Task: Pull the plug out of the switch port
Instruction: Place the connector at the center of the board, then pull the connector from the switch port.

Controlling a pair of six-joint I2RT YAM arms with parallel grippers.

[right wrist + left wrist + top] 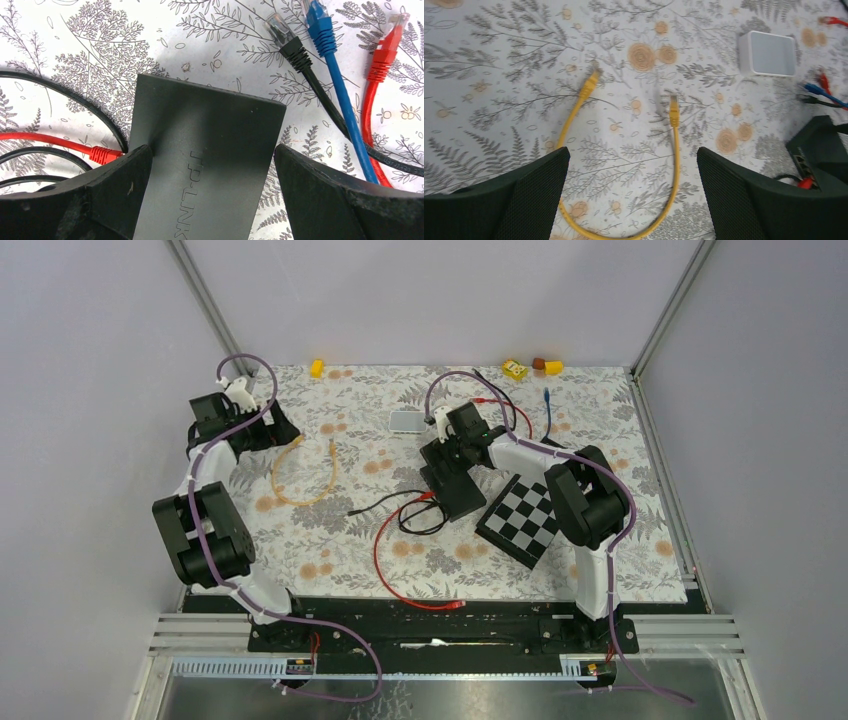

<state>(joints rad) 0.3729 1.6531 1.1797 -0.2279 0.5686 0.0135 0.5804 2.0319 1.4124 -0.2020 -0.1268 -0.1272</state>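
Jaws gaping wide on both sides.
I am watching the left pincer (pixel 633 150) hanging fully spread above the yellow cable (pixel 675 150), which is lying loose in a U on the flowered tabletop (pixel 499 75) with both its plugs free (nothing is sitting between the fingers). The right pincer (pixel 213 147) is straddling the black switch (pixel 200 115), equally wide; whether its fingers are touching the casing I cannot tell. The red plug (pixel 102 155) is butting against the switch's port side, among black leads.
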